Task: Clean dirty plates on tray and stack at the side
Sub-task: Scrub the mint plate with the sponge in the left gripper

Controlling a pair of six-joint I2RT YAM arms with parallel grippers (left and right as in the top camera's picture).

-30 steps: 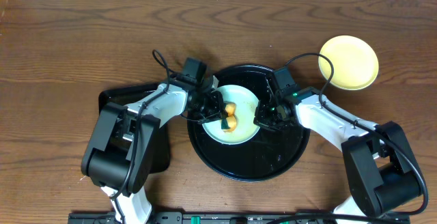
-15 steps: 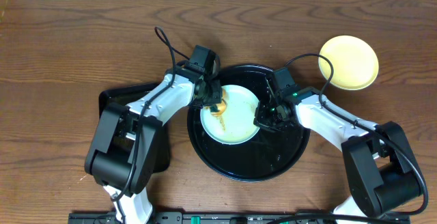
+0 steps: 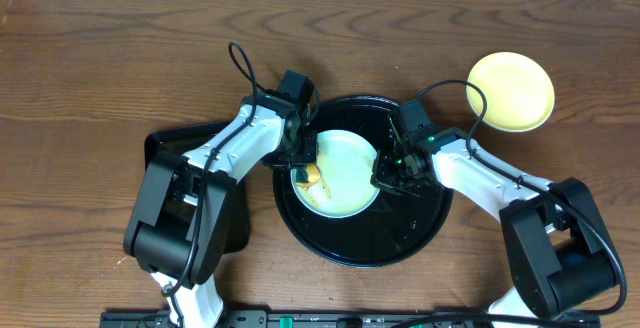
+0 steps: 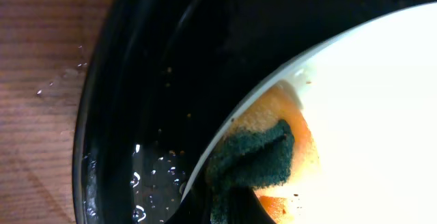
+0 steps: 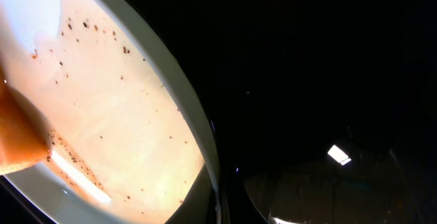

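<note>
A pale mint plate (image 3: pixel 345 173) lies on the round black tray (image 3: pixel 400 233). My left gripper (image 3: pixel 303 160) is shut on an orange sponge with a green pad (image 3: pixel 311 176) and presses it on the plate's left edge. The left wrist view shows the sponge (image 4: pixel 266 157) on the plate (image 4: pixel 369 80) just inside the rim, with the tray (image 4: pixel 136 80) wet beside it. My right gripper (image 3: pixel 386 173) is shut on the plate's right rim. In the right wrist view the plate (image 5: pixel 116 94) carries brown specks, with my finger (image 5: pixel 220 203) at its rim. A pale yellow plate (image 3: pixel 511 91) sits on the table at the right.
A smaller black rectangular tray (image 3: pixel 165 150) lies under my left arm at the left. The wooden table (image 3: pixel 120 58) surrounds both trays. Water drops (image 4: pixel 147 179) lie on the round tray's floor.
My left gripper has dragged the sponge from the plate's middle to its upper left, then down to its left edge. My right gripper has held still on the rim.
</note>
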